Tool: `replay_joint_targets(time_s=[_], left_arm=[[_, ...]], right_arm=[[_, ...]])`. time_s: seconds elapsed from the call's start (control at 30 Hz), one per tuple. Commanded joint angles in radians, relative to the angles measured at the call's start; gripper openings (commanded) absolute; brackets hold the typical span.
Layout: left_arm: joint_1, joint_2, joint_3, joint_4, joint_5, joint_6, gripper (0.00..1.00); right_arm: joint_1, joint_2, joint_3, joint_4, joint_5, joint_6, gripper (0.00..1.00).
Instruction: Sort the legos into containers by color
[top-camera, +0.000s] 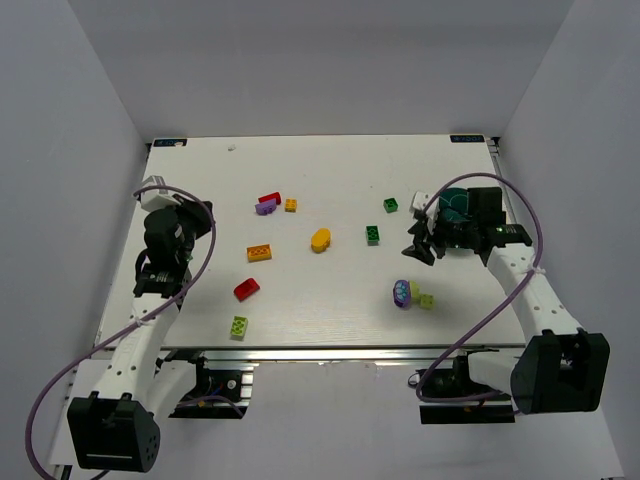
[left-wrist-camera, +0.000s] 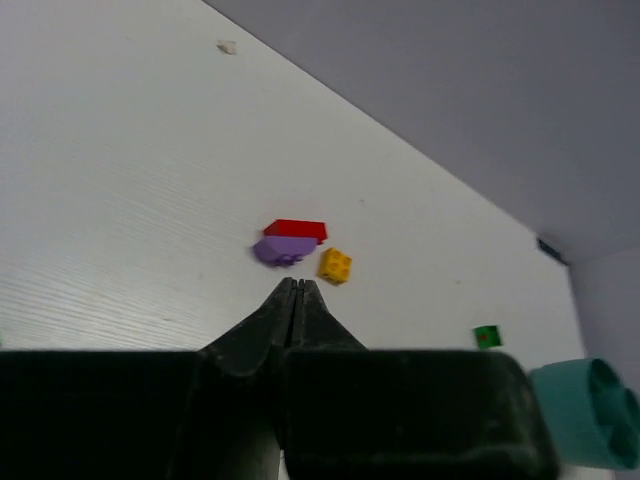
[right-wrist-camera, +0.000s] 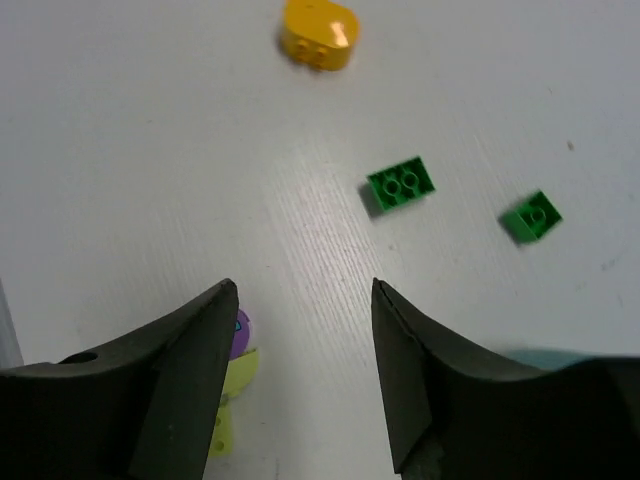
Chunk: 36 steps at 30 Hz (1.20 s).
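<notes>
Legos lie scattered on the white table (top-camera: 330, 160). At the left are a red brick (top-camera: 270, 198), a purple one (top-camera: 265, 208), a small orange one (top-camera: 291, 205), an orange brick (top-camera: 260, 253), a second red one (top-camera: 246, 289) and a lime one (top-camera: 239, 327). An oval orange-yellow piece (top-camera: 321, 239) and two green bricks (top-camera: 391, 205) (top-camera: 372, 235) sit mid-table. The teal bowl (top-camera: 455, 203) stands far right, partly hidden by my right arm. My right gripper (right-wrist-camera: 305, 290) is open over bare table, holding nothing. My left gripper (left-wrist-camera: 295, 283) is shut and empty, short of the purple brick (left-wrist-camera: 284, 248).
A round purple piece (top-camera: 402, 293) and a lime brick (top-camera: 424, 299) lie near the front right, just to the near side of my right fingers (right-wrist-camera: 200, 340). A small white piece (top-camera: 420, 203) sits at the back left. White walls enclose the table on three sides.
</notes>
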Motion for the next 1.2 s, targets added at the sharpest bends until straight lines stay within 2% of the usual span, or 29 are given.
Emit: replay_joint_targets(time_s=[0.0, 0.03, 0.07, 0.1, 0.13, 0.17, 0.33, 0.63, 0.9, 1.03, 1.13, 1.17], left_arm=[[0.002, 0.007, 0.001, 0.027, 0.080, -0.018, 0.09], [0.002, 0.013, 0.002, 0.026, 0.138, -0.023, 0.12], [0.002, 0.027, 0.007, 0.023, 0.155, -0.035, 0.31], [0.002, 0.031, 0.008, 0.021, 0.193, -0.044, 0.43], [0.003, 0.036, 0.008, 0.024, 0.213, -0.053, 0.54], [0.002, 0.041, 0.007, 0.026, 0.230, -0.069, 0.67], [0.002, 0.048, -0.005, 0.034, 0.273, -0.081, 0.84], [0.002, 0.039, -0.039, 0.034, 0.301, -0.093, 0.87], [0.002, 0.084, -0.022, 0.034, 0.313, -0.078, 0.87], [0.002, 0.085, -0.039, 0.049, 0.312, -0.084, 0.87], [0.002, 0.087, -0.050, 0.055, 0.318, -0.089, 0.87], [0.002, 0.088, -0.052, 0.055, 0.319, -0.087, 0.87]], right_arm=[[0.004, 0.032, 0.006, -0.218, -0.199, -0.334, 0.59], [0.005, 0.067, 0.017, -0.307, -0.196, -0.430, 0.64], [0.005, 0.082, 0.035, -0.335, -0.194, -0.455, 0.69], [0.005, 0.093, 0.040, -0.351, -0.187, -0.468, 0.81], [0.005, 0.102, 0.040, -0.354, -0.168, -0.477, 0.89], [0.007, 0.101, 0.038, -0.351, -0.160, -0.481, 0.89], [0.044, 0.089, 0.009, -0.260, -0.052, -0.396, 0.90], [0.131, 0.114, -0.009, -0.164, 0.209, -0.172, 0.90], [0.159, 0.167, 0.002, -0.214, 0.315, -0.152, 0.89], [0.157, 0.135, -0.044, -0.234, 0.309, -0.211, 0.89], [0.157, 0.105, -0.099, -0.223, 0.307, -0.315, 0.89], [0.157, 0.099, -0.113, -0.242, 0.304, -0.402, 0.89]])
